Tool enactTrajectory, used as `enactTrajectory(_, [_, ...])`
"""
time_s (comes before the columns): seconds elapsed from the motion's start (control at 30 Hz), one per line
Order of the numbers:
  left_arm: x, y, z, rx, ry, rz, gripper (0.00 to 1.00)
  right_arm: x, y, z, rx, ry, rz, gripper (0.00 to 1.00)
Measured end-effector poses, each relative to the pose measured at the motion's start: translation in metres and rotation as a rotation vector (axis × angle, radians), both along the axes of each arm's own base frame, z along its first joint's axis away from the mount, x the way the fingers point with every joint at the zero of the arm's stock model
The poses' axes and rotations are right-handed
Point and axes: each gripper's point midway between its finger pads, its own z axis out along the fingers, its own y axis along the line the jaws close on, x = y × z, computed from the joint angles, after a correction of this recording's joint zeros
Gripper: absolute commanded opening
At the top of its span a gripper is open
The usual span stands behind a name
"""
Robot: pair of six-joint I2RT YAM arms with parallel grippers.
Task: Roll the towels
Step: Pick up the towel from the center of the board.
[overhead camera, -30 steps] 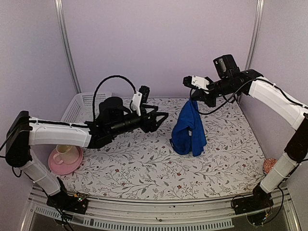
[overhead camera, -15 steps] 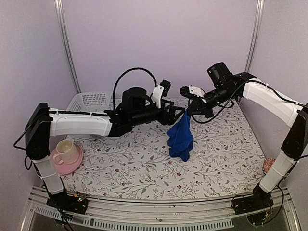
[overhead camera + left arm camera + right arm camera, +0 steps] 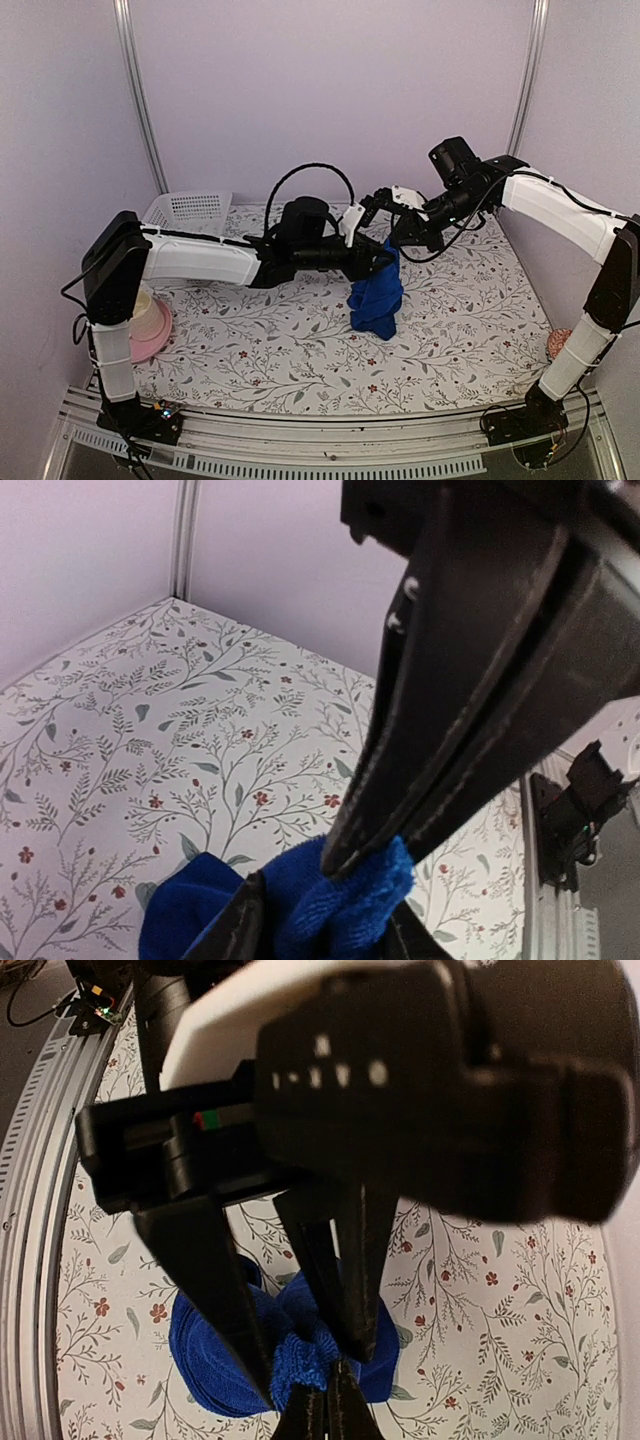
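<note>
The royal-blue towel hangs bunched, its lower end on the flowered table. My right gripper is shut on its top edge; in the right wrist view the shut fingertips pinch the blue cloth. My left gripper reaches in from the left just below. In the left wrist view its jaws are open, one finger on each side of the pinched towel edge. Its fingers show from above in the right wrist view. The pale sage-green towel is out of view.
A white perforated basket stands at the back left. A cream cup on a pink saucer sits at the left front, partly behind the left arm. A small pinkish object lies at the right edge.
My left arm has stretched right, bringing its open gripper up to the top of the towel. My right gripper has lowered slightly and the towel bunches more on the table.
</note>
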Motion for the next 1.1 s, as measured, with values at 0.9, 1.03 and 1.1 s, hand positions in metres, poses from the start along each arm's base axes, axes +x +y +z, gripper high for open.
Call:
enactTrajectory(0.9, [0.000,0.018,0.002,-0.069,-0.120,0.054,0.11,0.061,-0.038,-0.010,-0.010,0.106,-0.372,0.03])
enactTrajectory(1.03, [-0.016,0.027,-0.009,-0.062,-0.097,0.024,0.13,0.098,-0.080,-0.003,0.000,0.060,-0.531,0.02])
enactTrajectory(1.1, [-0.028,0.030,-0.020,-0.048,-0.073,-0.006,0.07,0.122,-0.113,0.003,0.004,0.017,-0.637,0.02])
